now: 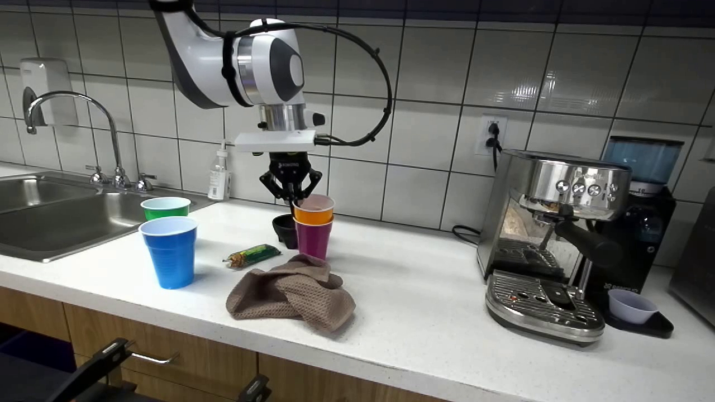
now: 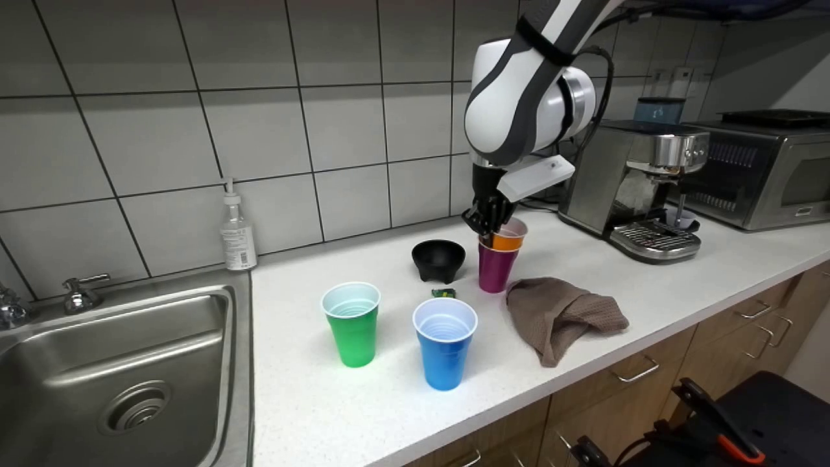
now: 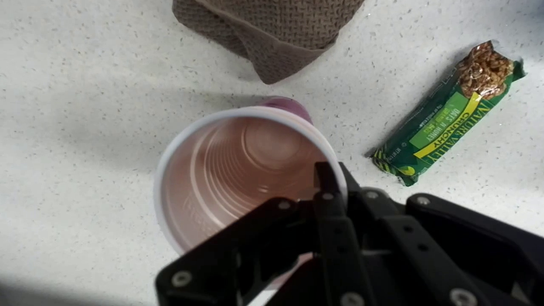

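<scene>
My gripper points down and is shut on the rim of an orange cup, one finger inside and one outside. It also shows in both exterior views. The orange cup is pale inside and sits nested in the top of a purple cup. The purple cup stands upright; only a sliver shows in the wrist view. A black footed bowl stands beside the cups. A green-wrapped granola bar lies nearby. A brown cloth lies crumpled in front of the purple cup.
A blue cup and a green cup stand upright near the sink. A soap bottle stands by the tiled wall. An espresso machine stands farther along, with a grinder and a small white cup.
</scene>
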`<action>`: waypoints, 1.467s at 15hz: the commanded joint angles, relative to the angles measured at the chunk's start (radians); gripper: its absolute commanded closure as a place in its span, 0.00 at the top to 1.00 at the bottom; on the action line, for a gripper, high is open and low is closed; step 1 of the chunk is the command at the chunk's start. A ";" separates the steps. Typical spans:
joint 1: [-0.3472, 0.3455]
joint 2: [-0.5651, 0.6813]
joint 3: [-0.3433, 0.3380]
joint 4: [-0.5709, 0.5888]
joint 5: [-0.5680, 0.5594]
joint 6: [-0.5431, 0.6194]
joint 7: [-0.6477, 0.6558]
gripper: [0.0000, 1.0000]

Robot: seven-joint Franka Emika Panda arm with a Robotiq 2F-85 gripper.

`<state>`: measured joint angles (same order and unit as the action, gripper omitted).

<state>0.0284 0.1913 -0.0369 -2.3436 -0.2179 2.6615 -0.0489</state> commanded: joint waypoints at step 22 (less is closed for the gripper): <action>-0.020 -0.007 0.002 0.026 0.032 -0.010 -0.011 1.00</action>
<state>0.0127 0.1843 -0.0397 -2.3193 -0.1850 2.6540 -0.0599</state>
